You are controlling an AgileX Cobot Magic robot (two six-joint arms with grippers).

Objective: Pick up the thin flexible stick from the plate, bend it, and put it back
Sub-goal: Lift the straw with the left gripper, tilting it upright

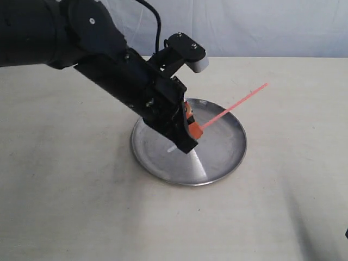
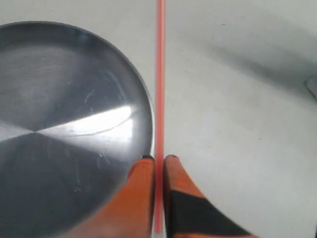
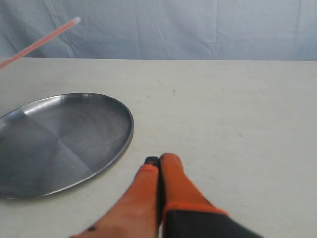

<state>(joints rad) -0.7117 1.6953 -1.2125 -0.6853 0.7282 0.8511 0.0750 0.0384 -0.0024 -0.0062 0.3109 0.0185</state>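
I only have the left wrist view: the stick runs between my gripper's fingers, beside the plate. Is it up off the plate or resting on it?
Observer: Up. In the exterior view the left gripper holds one end of the thin flexible stick above the plate. The stick slants upward, straight, with its free end in the air.
Operator: Where is the right gripper?
Observer: The right gripper is over the table well away from the plate, apart from the stick.
Operator: Is it open, ready for the free end?
Observer: No. The right wrist view shows its fingers closed together with nothing between them.
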